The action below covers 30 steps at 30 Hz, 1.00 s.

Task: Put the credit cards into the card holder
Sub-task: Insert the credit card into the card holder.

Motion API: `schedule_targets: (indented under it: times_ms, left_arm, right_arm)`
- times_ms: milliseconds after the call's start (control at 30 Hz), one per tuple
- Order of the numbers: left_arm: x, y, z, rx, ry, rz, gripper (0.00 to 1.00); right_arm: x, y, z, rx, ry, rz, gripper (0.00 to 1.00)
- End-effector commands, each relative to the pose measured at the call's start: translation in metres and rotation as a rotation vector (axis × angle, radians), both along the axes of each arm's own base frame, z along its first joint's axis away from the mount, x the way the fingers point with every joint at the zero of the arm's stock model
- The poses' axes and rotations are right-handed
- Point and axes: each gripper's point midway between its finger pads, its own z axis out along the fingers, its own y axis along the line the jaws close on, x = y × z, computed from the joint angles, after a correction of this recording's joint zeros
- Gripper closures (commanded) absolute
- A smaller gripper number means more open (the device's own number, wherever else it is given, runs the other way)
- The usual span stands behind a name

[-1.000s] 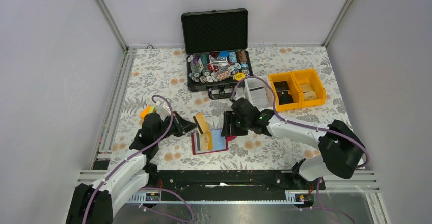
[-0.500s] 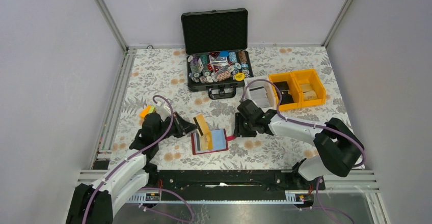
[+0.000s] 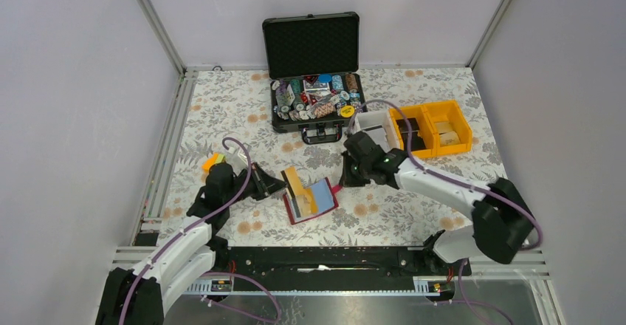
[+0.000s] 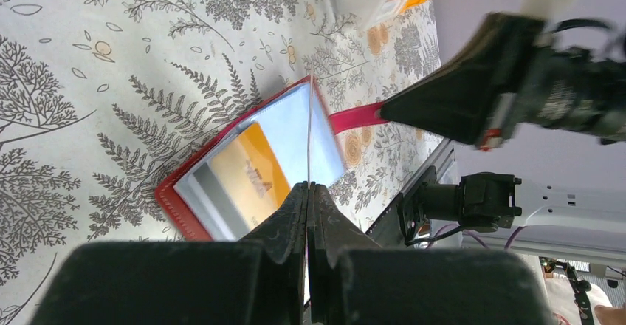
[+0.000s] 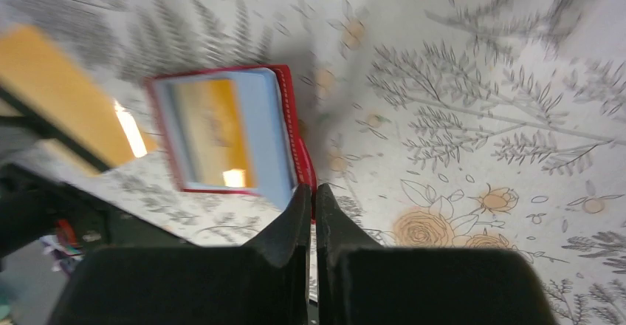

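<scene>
My left claw (image 3: 277, 187) is clenched on a tan card (image 3: 294, 180), held on edge just above the left part of the holder (image 5: 289, 118). The holder lies open on the table (image 3: 221, 111), with a gold card (image 4: 255, 181) showing in it. On its far side my right claw (image 3: 344, 180) is pinched shut on the red tab (image 4: 356, 117). To do this well, I judge I should hold the tab steady so the holder cannot slide, bring the card's lower edge to a slot mouth, lay it nearly flat and push in line with the slot. Skewed, it may catch on the lip. The bins (image 3: 430, 127) and case (image 3: 313, 74) beyond play no part
</scene>
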Motion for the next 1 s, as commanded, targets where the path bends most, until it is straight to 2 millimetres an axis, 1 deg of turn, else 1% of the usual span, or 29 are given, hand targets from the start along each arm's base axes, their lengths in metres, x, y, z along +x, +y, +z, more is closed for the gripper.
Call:
schedule_targets:
  times_ms: [0, 133, 200, 233, 367, 433, 533, 667, 700, 867, 967]
  left_arm:
    - [0.010, -0.005, 0.039, -0.044, -0.114, -0.013, 1.00]
    - [0.011, -0.006, 0.043, -0.051, -0.118, -0.014, 1.00]
    - [0.010, -0.006, 0.043, -0.051, -0.118, -0.016, 1.00]
    - [0.010, -0.005, 0.043, -0.048, -0.118, -0.016, 1.00]
    - [0.010, -0.005, 0.042, -0.048, -0.116, -0.012, 1.00]
    - [0.011, -0.005, 0.043, -0.050, -0.119, -0.011, 1.00]
    - [0.011, -0.005, 0.043, -0.050, -0.120, -0.012, 1.00]
    - [0.010, -0.005, 0.041, -0.048, -0.116, -0.012, 1.00]
    - [0.010, -0.005, 0.041, -0.048, -0.116, -0.012, 1.00]
    - [0.010, -0.006, 0.039, -0.048, -0.113, -0.015, 1.00]
    - [0.010, -0.006, 0.039, -0.051, -0.113, -0.014, 1.00]
  right_arm:
    - [0.024, 0.000, 0.083, 0.075, -0.184, 0.006, 1.00]
    - [0.015, 0.017, 0.107, 0.170, -0.174, 0.074, 1.00]
    - [0.013, 0.024, 0.123, 0.221, -0.186, 0.096, 1.00]
    - [0.013, 0.027, 0.135, 0.247, -0.203, 0.103, 1.00]
    - [0.015, 0.028, 0.172, 0.302, -0.281, 0.116, 1.00]
    - [0.016, 0.027, 0.182, 0.308, -0.299, 0.117, 1.00]
    - [0.016, 0.029, 0.188, 0.324, -0.308, 0.119, 1.00]
    - [0.014, 0.036, 0.195, 0.375, -0.305, 0.135, 1.00]
    - [0.014, 0.038, 0.195, 0.380, -0.303, 0.137, 1.00]
    - [0.016, 0.041, 0.181, 0.369, -0.274, 0.130, 1.00]
    - [0.014, 0.045, 0.184, 0.401, -0.269, 0.137, 1.00]
